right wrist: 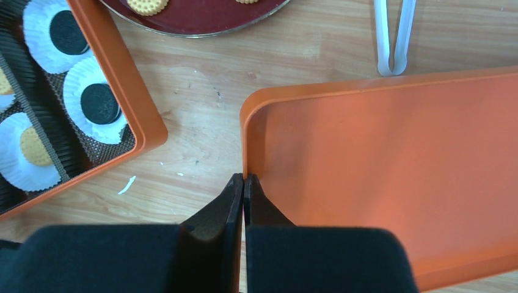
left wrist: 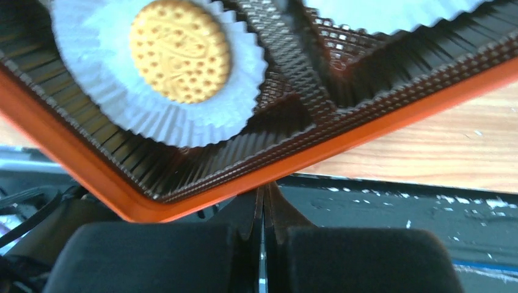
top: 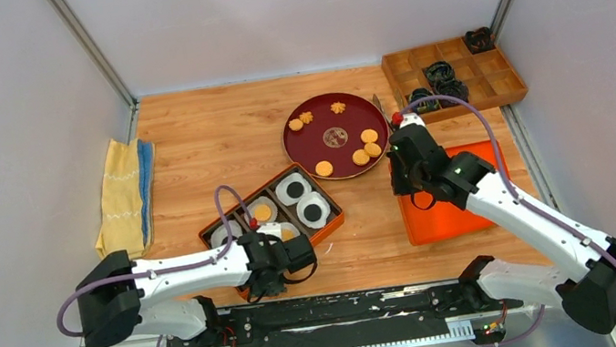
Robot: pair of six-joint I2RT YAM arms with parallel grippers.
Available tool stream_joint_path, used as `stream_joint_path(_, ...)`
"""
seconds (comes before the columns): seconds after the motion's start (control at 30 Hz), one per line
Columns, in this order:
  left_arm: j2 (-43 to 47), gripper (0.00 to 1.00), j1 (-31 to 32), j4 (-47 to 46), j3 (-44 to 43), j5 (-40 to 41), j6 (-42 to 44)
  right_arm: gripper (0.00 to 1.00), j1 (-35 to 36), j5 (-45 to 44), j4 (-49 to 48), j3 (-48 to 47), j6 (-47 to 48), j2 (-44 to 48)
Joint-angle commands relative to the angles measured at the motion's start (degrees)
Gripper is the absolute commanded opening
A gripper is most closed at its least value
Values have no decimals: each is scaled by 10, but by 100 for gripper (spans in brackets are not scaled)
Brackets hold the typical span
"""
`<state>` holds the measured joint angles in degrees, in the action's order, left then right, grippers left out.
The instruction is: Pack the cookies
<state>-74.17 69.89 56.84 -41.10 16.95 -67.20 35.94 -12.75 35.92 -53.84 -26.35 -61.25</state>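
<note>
Several golden cookies (top: 369,136) lie on a dark red round plate (top: 326,102). The orange box (top: 336,222) holds white paper cups with golden cookies (left wrist: 179,49) and black cookies (right wrist: 100,104). My left gripper (left wrist: 264,189) is shut at the box's near rim (left wrist: 183,204), which hides its tips. My right gripper (right wrist: 244,178) is shut on the left rim of the flat orange lid (right wrist: 391,165), one finger outside it and one inside. From above, the left gripper (top: 259,289) is at the box's near side and the right gripper (top: 397,186) at the lid's (top: 452,207) left edge.
A yellow towel (top: 125,196) lies at the left. A wooden divided tray (top: 493,77) with black coiled rings stands at the back right. Silver metal tongs (right wrist: 394,36) lie just beyond the lid. Grey walls close in on three sides.
</note>
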Motion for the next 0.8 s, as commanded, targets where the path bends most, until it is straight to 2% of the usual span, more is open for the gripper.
stream_joint_path(0.0,30,0,-23,78,5,79,-70,0,-8,13,30,-25,26,18)
stream_joint_path(0.33,40,0,-156,88,4,164,-10,0,-7,48,30,-73,38,52)
stream_joint_path(0.5,-18,0,-179,85,-37,212,5,0,-7,48,33,-88,39,58)
stream_joint_path(0.77,-110,0,-262,59,-114,286,63,0,-7,41,33,-86,42,61)
